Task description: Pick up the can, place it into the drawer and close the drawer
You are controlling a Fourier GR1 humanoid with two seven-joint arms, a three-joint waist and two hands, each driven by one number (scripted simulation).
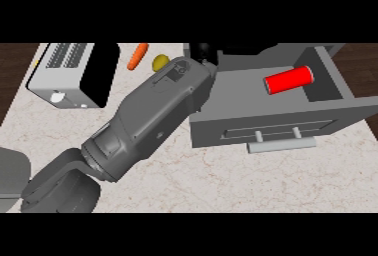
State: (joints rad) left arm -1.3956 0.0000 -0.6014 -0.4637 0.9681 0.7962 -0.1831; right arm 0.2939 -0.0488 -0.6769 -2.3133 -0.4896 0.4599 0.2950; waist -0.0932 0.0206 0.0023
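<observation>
The red can (289, 80) lies on its side inside the open grey drawer (244, 107), towards its right wall. The drawer's front panel with a pale bar handle (280, 145) faces the near side of the counter. One grey forearm runs from the lower left up to the drawer's far left corner; I take it for my left arm. Only a small black part of the left hand (201, 50) shows there, at the top of the view, left of the can and apart from it. My right hand shows nowhere.
A white and black toaster-like appliance (65, 75) stands at the back left. An orange carrot (137, 56) and a yellow-green fruit (161, 61) lie just left of the forearm's wrist. The marble counter (244, 185) stretches in front of the drawer.
</observation>
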